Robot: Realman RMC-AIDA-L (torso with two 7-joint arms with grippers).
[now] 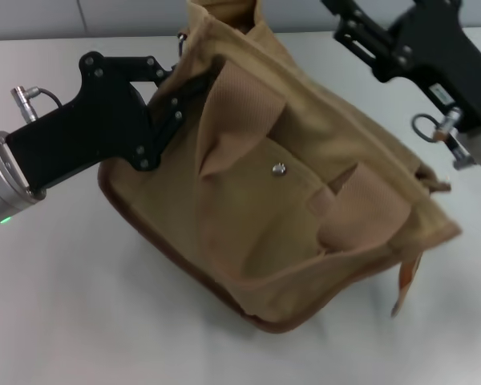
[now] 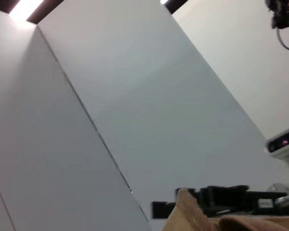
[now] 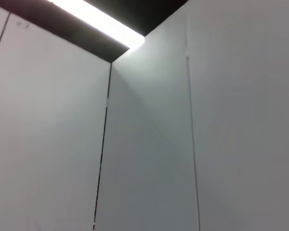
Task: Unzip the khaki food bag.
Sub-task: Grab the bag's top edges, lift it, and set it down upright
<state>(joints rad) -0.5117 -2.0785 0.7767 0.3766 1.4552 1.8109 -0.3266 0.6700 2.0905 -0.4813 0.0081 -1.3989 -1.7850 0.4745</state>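
Pinning the bag, zipper progress hidden

Filling the middle of the head view, the khaki food bag [image 1: 305, 200] is held tilted above the white tabletop [image 1: 88, 321], its brown-trimmed base toward the lower centre and its top edge running along the upper right of the frame. The front flap with its silver snap [image 1: 279, 168] faces the camera, and one wide handle [image 1: 232, 120] stands folded up near the upper centre. The left hand [image 1: 180, 100] reaches in from the left edge and its black fingers appear clamped on the fabric at the bag's upper left side, seemingly bracing it. The right hand [image 1: 345, 20] sits at the upper right, just above the bag's top edge; its fingertips run out of the frame, but it is open. The zipper line itself is not visible from here, so how much of it is undone cannot be judged; the bracing grip looks set, while the pull along the top seems the part left
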